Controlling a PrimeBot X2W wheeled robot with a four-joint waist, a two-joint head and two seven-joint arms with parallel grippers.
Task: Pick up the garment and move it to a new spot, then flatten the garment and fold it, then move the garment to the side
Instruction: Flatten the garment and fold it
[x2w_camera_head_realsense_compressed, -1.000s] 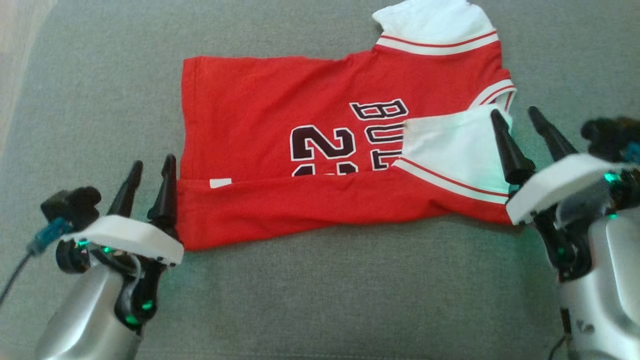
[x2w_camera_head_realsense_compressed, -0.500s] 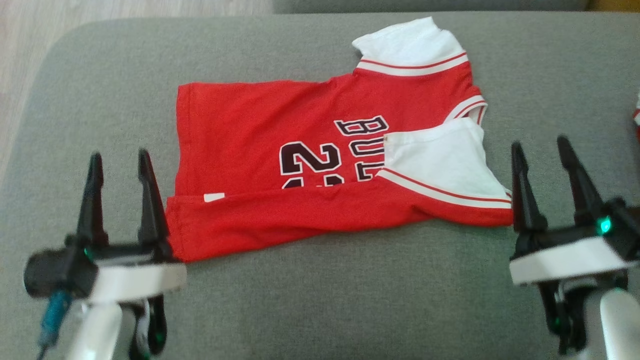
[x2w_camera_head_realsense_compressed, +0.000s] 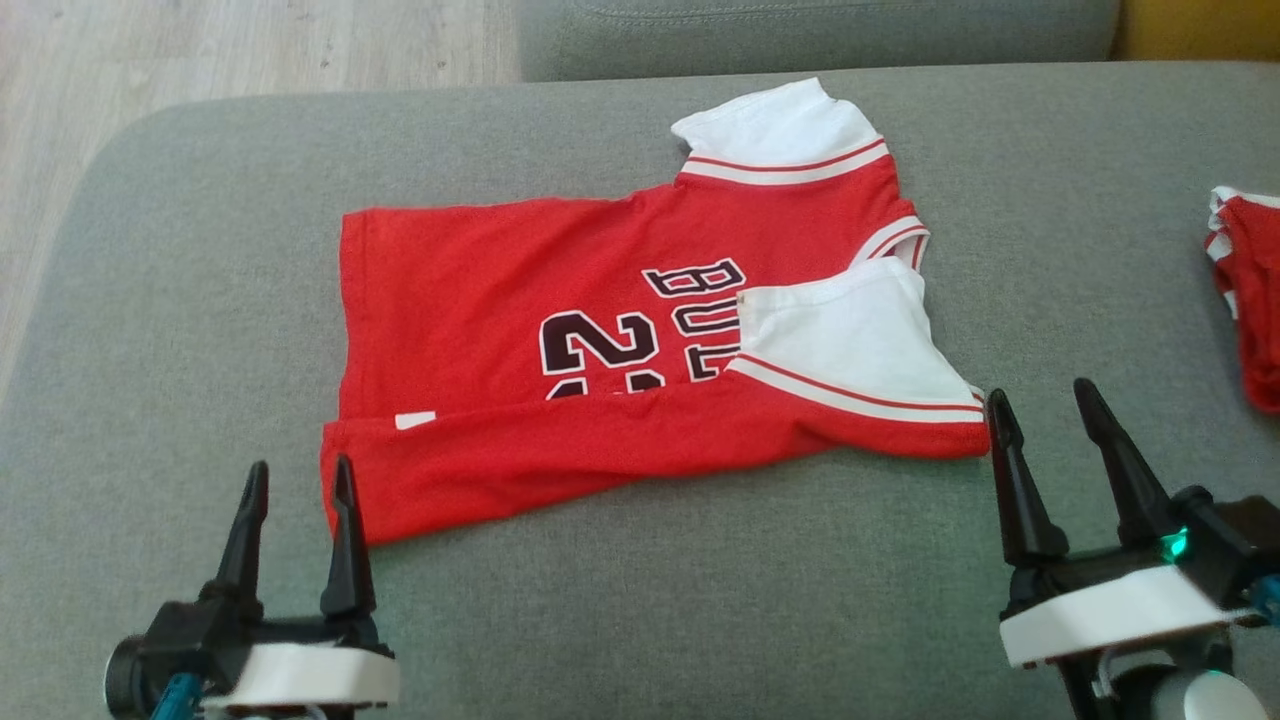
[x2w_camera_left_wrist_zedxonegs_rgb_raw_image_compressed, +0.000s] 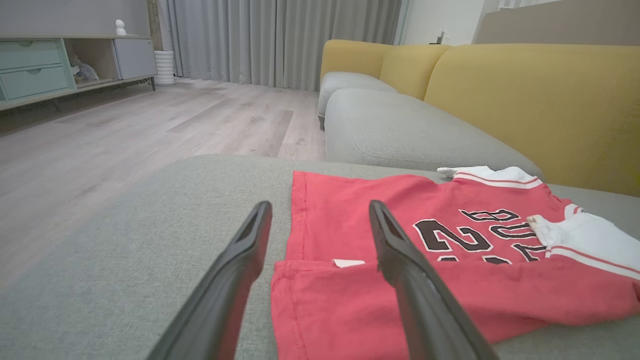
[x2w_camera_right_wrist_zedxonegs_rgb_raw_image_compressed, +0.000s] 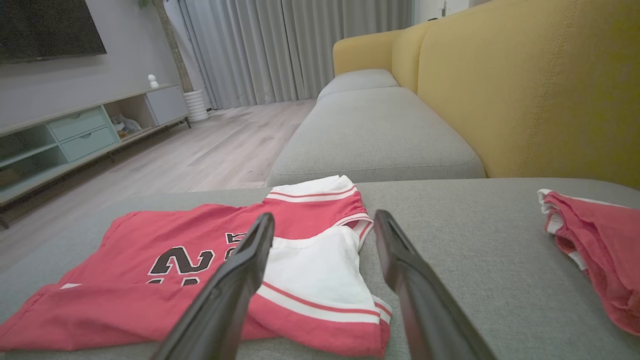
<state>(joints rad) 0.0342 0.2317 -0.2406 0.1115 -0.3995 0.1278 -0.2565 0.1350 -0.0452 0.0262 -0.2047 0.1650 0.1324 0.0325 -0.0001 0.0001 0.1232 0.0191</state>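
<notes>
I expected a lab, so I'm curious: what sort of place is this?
Probably a home living room: a yellow-backed grey sofa, a dark screen on the wall above a low cabinet, and floor-length curtains over wood flooring.

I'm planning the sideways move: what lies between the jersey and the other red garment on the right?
Bare grey cushion separates the jersey and the red garment, in the head and right wrist views.

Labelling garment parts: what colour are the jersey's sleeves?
The sleeves are white with a thin red stripe at the seam; head view shows it best.
</notes>
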